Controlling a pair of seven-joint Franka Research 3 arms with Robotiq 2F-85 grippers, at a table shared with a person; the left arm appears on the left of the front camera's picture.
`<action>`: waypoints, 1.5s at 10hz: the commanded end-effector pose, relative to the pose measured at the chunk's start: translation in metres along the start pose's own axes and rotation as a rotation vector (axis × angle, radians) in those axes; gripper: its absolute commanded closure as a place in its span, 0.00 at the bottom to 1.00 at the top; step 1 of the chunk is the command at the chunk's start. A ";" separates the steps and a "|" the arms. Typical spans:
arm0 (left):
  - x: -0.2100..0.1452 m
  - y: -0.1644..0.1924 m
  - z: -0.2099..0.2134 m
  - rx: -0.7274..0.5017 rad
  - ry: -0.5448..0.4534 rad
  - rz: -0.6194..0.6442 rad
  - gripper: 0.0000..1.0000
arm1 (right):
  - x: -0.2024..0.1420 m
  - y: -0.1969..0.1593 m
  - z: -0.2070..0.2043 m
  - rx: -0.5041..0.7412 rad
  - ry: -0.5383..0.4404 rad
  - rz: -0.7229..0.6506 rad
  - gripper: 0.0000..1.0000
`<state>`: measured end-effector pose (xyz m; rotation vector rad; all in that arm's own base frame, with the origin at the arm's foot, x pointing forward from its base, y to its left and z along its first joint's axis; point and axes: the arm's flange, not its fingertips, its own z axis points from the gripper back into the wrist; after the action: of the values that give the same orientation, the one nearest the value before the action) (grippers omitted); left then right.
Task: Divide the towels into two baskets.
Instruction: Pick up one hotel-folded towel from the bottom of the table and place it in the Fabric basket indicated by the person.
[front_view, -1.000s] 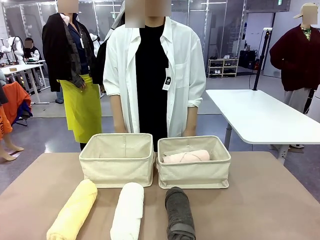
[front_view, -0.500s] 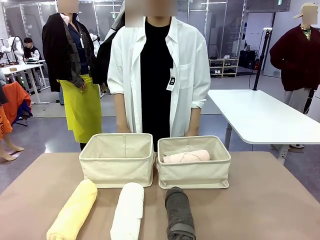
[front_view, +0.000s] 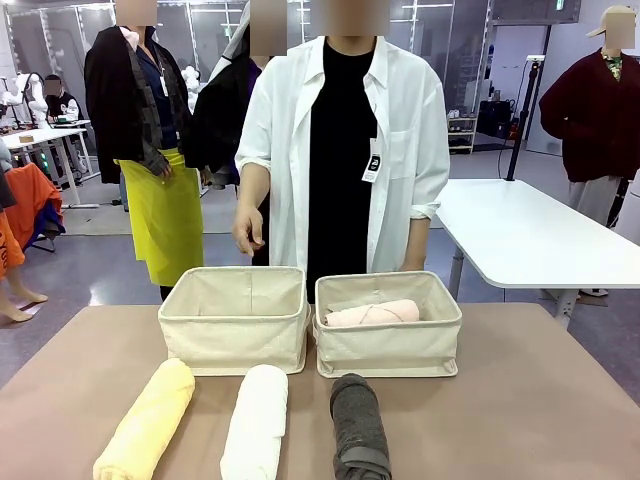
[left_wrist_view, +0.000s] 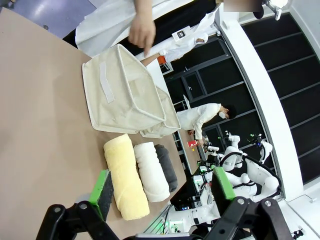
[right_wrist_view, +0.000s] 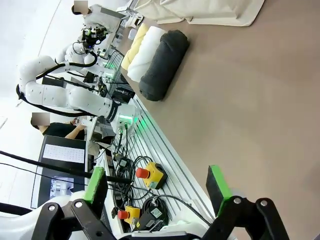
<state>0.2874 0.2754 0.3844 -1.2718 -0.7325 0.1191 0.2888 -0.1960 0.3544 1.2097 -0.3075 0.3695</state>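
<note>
The yellow towel (front_view: 148, 420), white towel (front_view: 256, 420) and grey towel (front_view: 358, 425) lie lined up for sorting before the baskets (front_view: 235, 335), with the left gripper (left_wrist_view: 163, 190) and right gripper (right_wrist_view: 156, 184) gaping wide, empty.

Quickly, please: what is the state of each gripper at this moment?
Left gripper: open, holding nothing.
Right gripper: open, holding nothing.

The pink towel (front_view: 372, 313) is seen in the right basket (front_view: 388, 352) — yellow towel (front_view: 148, 420), white towel (front_view: 256, 420) and grey towel (front_view: 358, 425) are laid on the table (front_view: 540, 400).
</note>
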 end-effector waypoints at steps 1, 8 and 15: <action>-0.001 -0.001 0.003 -0.008 -0.006 -0.002 0.00 | -0.002 0.005 -0.002 -0.007 -0.017 0.014 0.00; 0.012 -0.046 -0.030 0.045 0.199 -0.156 0.00 | -0.002 0.005 -0.002 -0.007 -0.017 0.014 0.00; -0.024 -0.138 -0.186 0.466 0.695 -0.478 0.00 | -0.002 0.005 -0.002 -0.007 -0.017 0.014 0.00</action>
<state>0.3385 0.0812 0.4887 -0.6900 -0.3731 -0.4877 0.2883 -0.1954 0.3552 1.2074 -0.3085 0.3704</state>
